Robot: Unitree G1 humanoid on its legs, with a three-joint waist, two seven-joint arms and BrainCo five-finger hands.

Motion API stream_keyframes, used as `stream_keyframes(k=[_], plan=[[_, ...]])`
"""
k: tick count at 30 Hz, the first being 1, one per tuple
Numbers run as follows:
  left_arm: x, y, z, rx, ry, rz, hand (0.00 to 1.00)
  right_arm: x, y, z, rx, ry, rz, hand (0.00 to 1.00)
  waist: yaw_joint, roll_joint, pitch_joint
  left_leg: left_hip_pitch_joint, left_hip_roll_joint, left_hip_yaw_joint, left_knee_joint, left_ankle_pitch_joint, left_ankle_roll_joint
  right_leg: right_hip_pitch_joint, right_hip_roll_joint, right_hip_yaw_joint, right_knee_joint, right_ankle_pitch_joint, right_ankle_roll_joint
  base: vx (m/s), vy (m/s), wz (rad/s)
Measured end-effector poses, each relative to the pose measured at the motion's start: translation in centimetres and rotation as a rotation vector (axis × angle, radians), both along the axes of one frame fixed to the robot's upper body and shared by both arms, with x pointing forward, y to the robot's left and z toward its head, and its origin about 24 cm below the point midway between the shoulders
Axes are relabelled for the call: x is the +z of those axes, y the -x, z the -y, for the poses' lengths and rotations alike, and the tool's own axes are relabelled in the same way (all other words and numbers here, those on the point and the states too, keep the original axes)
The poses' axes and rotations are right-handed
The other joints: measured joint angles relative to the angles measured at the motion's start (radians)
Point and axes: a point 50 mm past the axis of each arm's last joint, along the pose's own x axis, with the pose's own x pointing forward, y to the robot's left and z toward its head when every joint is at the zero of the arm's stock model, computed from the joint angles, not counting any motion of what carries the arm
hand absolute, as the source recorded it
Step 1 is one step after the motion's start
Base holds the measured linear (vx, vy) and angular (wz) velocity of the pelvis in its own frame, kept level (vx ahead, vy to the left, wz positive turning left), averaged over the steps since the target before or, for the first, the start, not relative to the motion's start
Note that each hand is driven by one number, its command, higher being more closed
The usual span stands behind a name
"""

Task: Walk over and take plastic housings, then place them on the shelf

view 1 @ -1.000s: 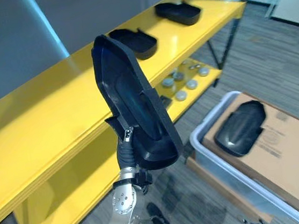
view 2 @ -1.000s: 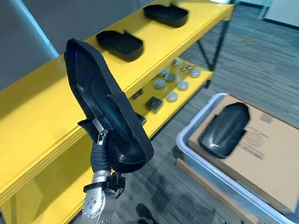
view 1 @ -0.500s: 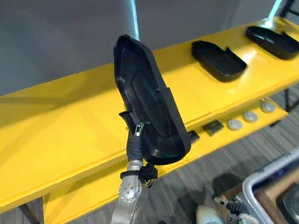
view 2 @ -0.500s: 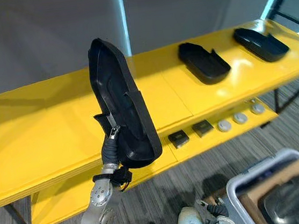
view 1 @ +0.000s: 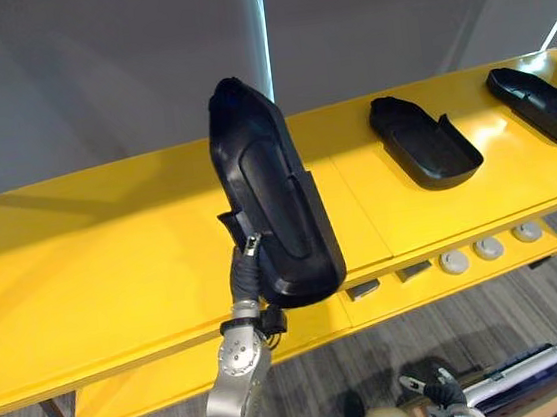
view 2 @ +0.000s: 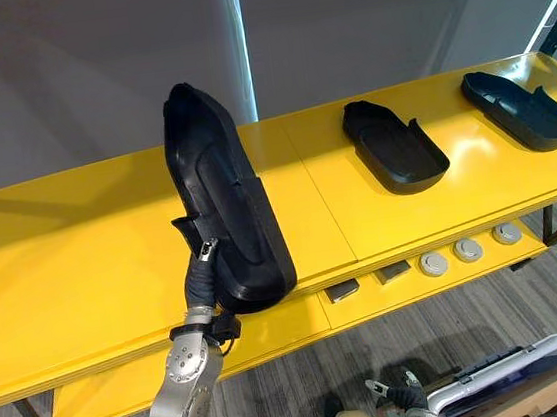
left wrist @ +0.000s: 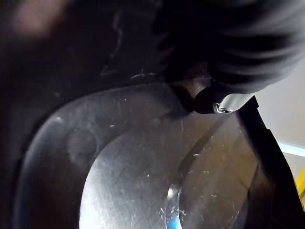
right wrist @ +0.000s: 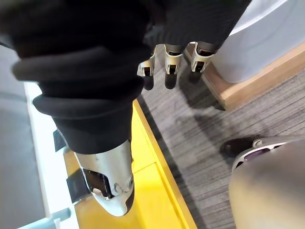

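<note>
Dangling right hand, left hand clutching housing

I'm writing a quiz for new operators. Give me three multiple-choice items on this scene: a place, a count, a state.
1. Where do the round grey discs lie? A) lower shelf B) floor C) inside a box
2. How many housings lie flat on the top shelf? A) one B) two C) four
3. How is the held housing? A) flat on a shelf B) on the floor C) upright in the left hand

1 A: they sit on the lower board.
2 B: nearer housing, farther housing.
3 C: it stands on end, gripped.
</note>
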Motion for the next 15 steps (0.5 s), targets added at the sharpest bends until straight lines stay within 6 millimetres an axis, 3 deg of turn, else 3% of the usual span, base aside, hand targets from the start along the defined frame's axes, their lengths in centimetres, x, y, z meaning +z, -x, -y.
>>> stream_keyframes(k=[6,9,15], plan=[[-0.7,-2.4,-2.7,0.185,-0.098,-0.073,1.00,0.2,-0.6,-0.6,0.058,0.005,0.022,0.00,-0.005,-0.002,0.001,-0.011,-0.007,0.004,-0.039,0.032,0.016,-0.006,0.005,0.010,-0.058,0.055,-0.008,-0.08,-0.006,-0.04],[-1.1,-3.0,-3.4,0.231,-0.114,-0.110,1.00,0.4,-0.9,-0.8,0.078,0.006,0.038,0.00,-0.023,-0.004,0.002,-0.006,-0.008,0.006,-0.055,0.044,0.023,-0.008,0.006,0.011,-0.059,0.062,-0.013,-0.08,-0.007,-0.01],[-0.7,-4.9,-4.2,0.286,-0.145,-0.140,1.00,0.4,-0.8,-0.8,0.078,0.003,0.038,0.00,-0.033,-0.024,0.005,-0.010,-0.008,0.034,-0.074,0.051,0.018,-0.029,0.009,0.036,-0.063,0.078,-0.014,-0.08,0.000,-0.13]])
